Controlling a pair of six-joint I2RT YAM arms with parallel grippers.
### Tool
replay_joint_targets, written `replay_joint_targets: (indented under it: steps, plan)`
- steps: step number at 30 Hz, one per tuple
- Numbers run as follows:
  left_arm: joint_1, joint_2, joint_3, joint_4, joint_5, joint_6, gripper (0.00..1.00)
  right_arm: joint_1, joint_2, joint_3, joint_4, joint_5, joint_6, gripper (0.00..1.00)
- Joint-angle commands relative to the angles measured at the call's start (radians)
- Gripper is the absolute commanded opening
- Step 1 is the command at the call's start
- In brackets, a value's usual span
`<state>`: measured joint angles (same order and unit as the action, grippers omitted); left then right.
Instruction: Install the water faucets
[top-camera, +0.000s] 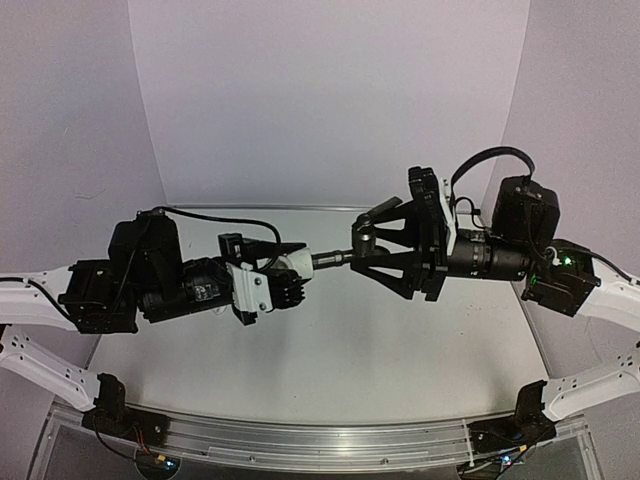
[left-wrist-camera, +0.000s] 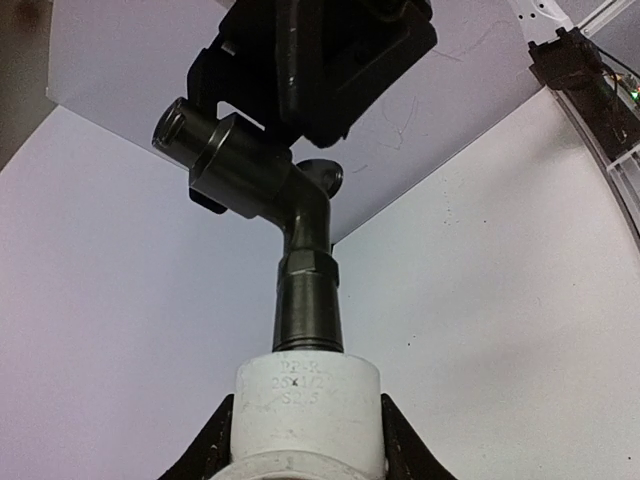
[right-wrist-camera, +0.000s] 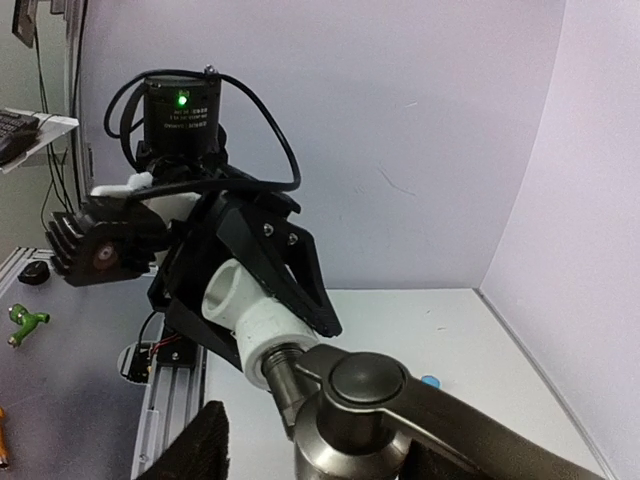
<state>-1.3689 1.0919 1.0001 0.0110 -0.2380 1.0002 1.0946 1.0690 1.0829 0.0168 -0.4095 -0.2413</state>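
The dark silvery-grey metal water faucet (top-camera: 358, 245) hangs in mid-air above the table between the two arms. Its threaded stem (left-wrist-camera: 308, 305) sits in the mouth of a white pipe fitting (left-wrist-camera: 307, 405). My left gripper (top-camera: 293, 270) is shut on that fitting (top-camera: 297, 262), its black fingers (left-wrist-camera: 212, 445) pressed against both sides. My right gripper (top-camera: 374, 246) stands open around the faucet body (right-wrist-camera: 365, 410), lever handle (right-wrist-camera: 480, 435) on top. A gap shows between the left pad (right-wrist-camera: 190, 450) and the metal. In the right wrist view the fitting (right-wrist-camera: 250, 320) is at centre.
A small light blue object (right-wrist-camera: 430, 381) lies on the white table (top-camera: 400, 350) near the right wall; its shape is too small to tell. An aluminium rail (top-camera: 320, 440) runs along the near edge. A green item (right-wrist-camera: 25, 322) lies off the table.
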Motion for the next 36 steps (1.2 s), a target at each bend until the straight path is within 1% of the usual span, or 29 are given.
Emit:
replay_joint_targets:
  steps: [1, 4, 9, 14, 18, 24, 29, 31, 33, 36]
  plan:
    - [0.005, -0.035, 0.071, 0.032, -0.017, -0.181, 0.0, 0.004, -0.025, 0.038, 0.027, -0.025, -0.045, 0.58]
    - [0.006, -0.047, 0.056, 0.043, 0.002, -0.216, 0.0, 0.004, -0.021, 0.041, 0.028, -0.047, -0.046, 0.54]
    - [0.006, -0.071, 0.005, 0.088, 0.083, -0.223, 0.0, 0.004, -0.004, 0.049, 0.02, -0.132, -0.01, 0.53]
    - [0.006, -0.064, 0.026, 0.06, 0.181, -0.274, 0.0, 0.005, 0.013, 0.054, 0.016, -0.177, 0.014, 0.51]
    - [0.005, -0.043, 0.047, 0.041, 0.206, -0.292, 0.0, 0.004, 0.026, 0.067, 0.017, -0.207, 0.035, 0.49]
    - [0.005, -0.027, 0.047, 0.06, 0.206, -0.298, 0.0, 0.005, 0.034, 0.071, 0.017, -0.213, 0.046, 0.29]
    - [0.005, -0.019, 0.055, 0.051, 0.204, -0.3, 0.0, 0.005, 0.032, 0.069, 0.017, -0.205, 0.05, 0.1]
    - [0.005, -0.02, 0.053, 0.05, 0.196, -0.296, 0.0, 0.005, 0.028, 0.068, 0.018, -0.194, 0.054, 0.04]
    - [0.006, -0.025, 0.05, 0.05, 0.185, -0.291, 0.0, 0.005, 0.025, 0.068, 0.018, -0.181, 0.056, 0.0]
    - [0.005, -0.035, 0.038, 0.063, 0.168, -0.279, 0.01, 0.005, 0.018, 0.074, 0.019, -0.163, 0.054, 0.0]
